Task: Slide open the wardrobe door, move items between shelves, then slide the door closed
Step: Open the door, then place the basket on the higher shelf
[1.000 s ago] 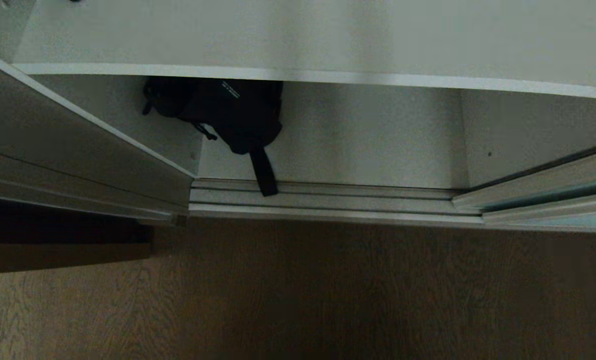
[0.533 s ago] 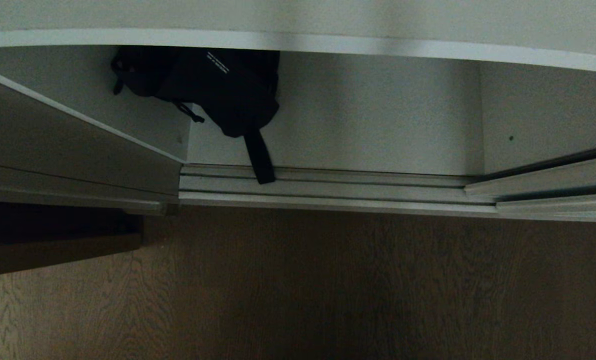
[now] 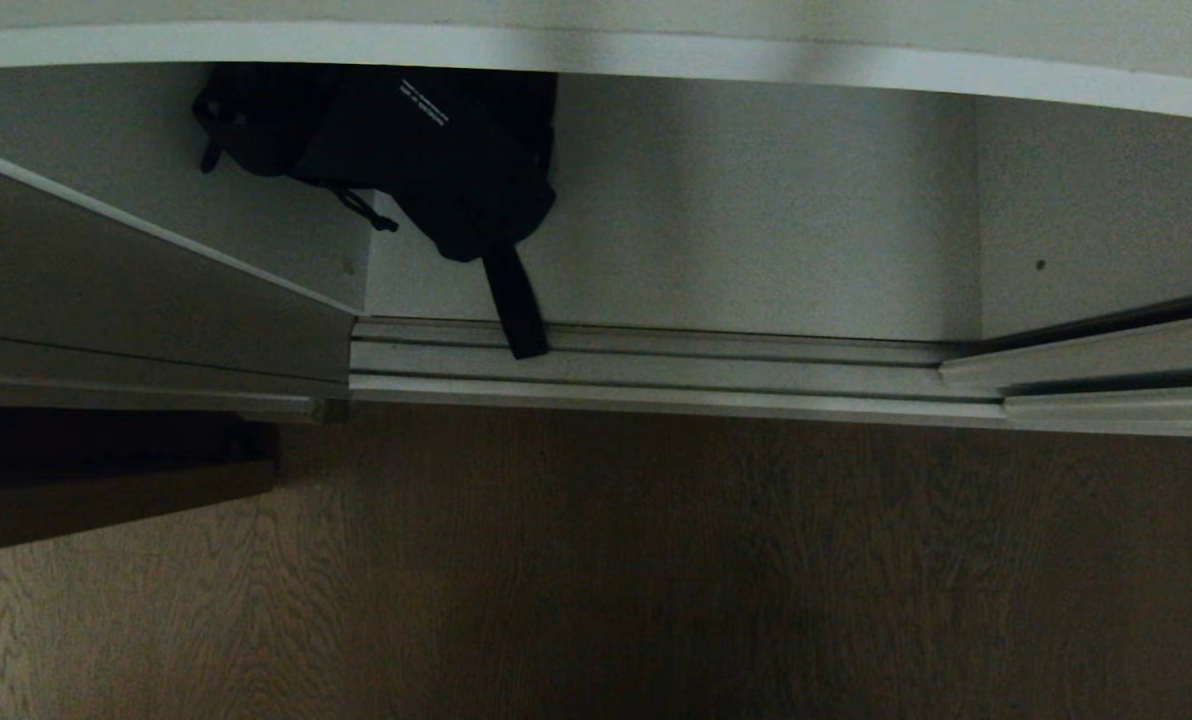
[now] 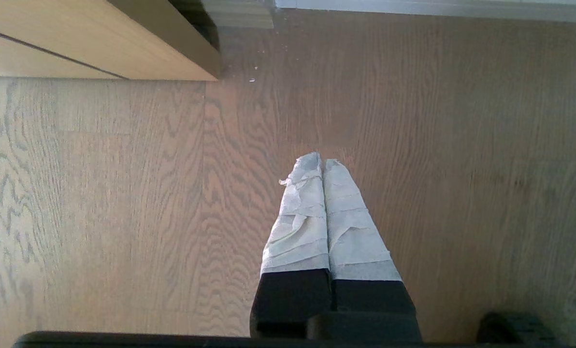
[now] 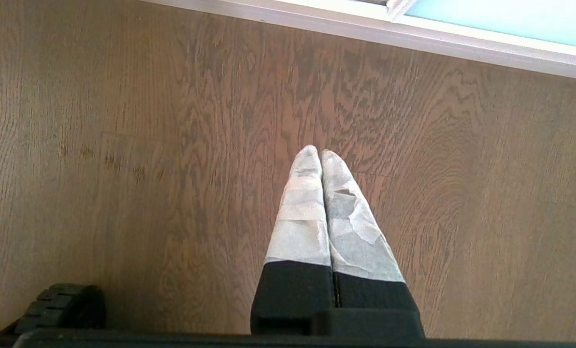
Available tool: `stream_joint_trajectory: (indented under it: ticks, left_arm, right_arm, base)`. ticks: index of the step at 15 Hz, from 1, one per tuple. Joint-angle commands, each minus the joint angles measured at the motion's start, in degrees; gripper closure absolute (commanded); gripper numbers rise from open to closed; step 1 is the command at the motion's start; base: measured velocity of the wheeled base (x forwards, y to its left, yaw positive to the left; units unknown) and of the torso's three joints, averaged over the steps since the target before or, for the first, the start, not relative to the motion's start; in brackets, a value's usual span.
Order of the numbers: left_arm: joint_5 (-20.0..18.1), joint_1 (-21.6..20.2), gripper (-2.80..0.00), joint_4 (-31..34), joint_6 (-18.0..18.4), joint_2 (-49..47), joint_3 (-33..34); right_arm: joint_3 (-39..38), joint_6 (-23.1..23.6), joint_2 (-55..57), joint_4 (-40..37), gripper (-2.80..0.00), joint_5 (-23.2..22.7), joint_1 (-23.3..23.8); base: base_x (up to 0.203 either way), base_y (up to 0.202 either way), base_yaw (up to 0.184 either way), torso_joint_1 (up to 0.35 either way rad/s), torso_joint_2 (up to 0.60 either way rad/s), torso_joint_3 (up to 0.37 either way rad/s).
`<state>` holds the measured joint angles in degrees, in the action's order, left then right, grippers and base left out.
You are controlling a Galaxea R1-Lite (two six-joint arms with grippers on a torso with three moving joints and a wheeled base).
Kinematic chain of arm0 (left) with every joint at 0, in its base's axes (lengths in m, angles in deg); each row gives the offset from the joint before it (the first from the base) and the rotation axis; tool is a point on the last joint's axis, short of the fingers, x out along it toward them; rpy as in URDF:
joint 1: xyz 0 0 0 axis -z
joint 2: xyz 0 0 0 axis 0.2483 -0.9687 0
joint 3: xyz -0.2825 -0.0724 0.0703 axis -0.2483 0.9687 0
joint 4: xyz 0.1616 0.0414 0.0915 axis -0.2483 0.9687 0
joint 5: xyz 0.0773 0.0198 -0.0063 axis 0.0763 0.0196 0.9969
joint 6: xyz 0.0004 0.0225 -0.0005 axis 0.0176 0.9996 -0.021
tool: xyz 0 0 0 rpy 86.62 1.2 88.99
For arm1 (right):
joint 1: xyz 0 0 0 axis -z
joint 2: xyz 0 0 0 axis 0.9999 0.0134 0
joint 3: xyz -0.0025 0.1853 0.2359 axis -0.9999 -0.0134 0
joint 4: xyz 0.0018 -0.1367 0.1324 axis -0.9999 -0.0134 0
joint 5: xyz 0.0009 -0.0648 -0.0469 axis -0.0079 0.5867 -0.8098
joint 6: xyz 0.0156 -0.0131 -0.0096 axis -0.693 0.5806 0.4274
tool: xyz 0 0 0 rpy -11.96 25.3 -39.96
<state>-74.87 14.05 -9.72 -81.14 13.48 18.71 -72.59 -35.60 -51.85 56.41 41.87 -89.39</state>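
2 hands, left hand (image 4: 322,162) and right hand (image 5: 315,152), hang pressed together over bare floor; I worry the black bundle's strap (image 3: 516,305) across the floor track (image 3: 656,365) jams the sliding wardrobe door (image 5: 500,19).

view: our head camera has tipped, whole scene slid up the head view | shelf (image 3: 596,55): its top surface now nearly out of sight, only the front edge left | bag (image 3: 406,150): more of it shows under that edge | things themselves: unmoved

Head view steeply down into wardrobe bottom; both wrist views close over shared wooden floor (image 4: 123,217).
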Motion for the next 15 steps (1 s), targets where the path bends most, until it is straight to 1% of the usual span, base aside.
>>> stream_joint_trajectory:
  ticks: [1,3,4,6,9,10,11,13,14,15]
  left_arm:
    - [-0.36,-0.02,0.00,0.00,1.75,-0.01,-0.07]
    - [-1.81,-0.02,0.00,-0.14,7.75,-0.01,-0.20]
    - [-2.62,-0.02,0.00,-1.02,9.91,-0.01,-0.06]
    - [-2.94,-0.02,0.00,-3.22,9.85,-0.01,-0.39]
    - [-6.96,-0.02,0.00,-0.77,8.78,-2.64,-8.14]
    - [-7.80,-0.02,0.00,-0.33,7.89,-5.43,-9.96]
    - [-8.68,-0.01,0.00,-0.25,5.54,-9.01,-12.29]
    - [-9.88,0.04,0.00,-0.50,-0.63,-17.87,-17.70]
    - [-10.63,0.07,0.00,-1.83,-2.96,-22.61,-19.59]
    - [-11.75,0.10,0.00,-5.05,-4.85,-28.34,-20.63]
  right_arm:
    - [-0.01,0.05,-0.09,-0.02,0.00,-0.03,-0.02]
    - [0.00,0.05,-0.09,-0.02,0.00,-0.03,-0.02]
    - [0.00,0.05,-0.09,-0.02,0.00,-0.03,-0.02]
    - [0.00,0.05,-0.09,-0.02,0.00,-0.03,-0.02]
    - [0.00,0.05,-0.09,-0.02,0.00,-0.03,-0.02]
    - [-0.06,0.05,-0.09,-0.02,0.00,-0.03,-0.02]
    - [-0.01,0.05,-0.09,-0.02,0.00,-0.03,-0.01]
    - [0.00,0.05,-0.09,-0.02,0.00,-0.03,-0.02]
    - [0.00,0.05,-0.09,-0.02,0.00,-0.03,-0.02]
    - [0.00,0.05,-0.09,-0.02,0.00,-0.03,-0.02]
  base:
    - [0.000,0.000,0.000,0.000,0.00,0.000]
    - [0.000,0.000,0.000,0.000,0.00,0.000]
    - [0.000,0.000,0.000,0.000,0.00,0.000]
    - [0.000,0.000,0.000,0.000,0.00,0.000]
    - [0.000,0.000,0.000,0.000,0.00,0.000]
    - [0.000,0.000,0.000,0.000,0.00,0.000]
    - [0.000,0.000,0.000,0.000,0.00,0.000]
    - [0.000,0.000,0.000,0.000,0.00,0.000]
    - [0.000,0.000,0.000,0.000,0.00,0.000]
    - [0.000,0.000,0.000,0.000,0.00,0.000]
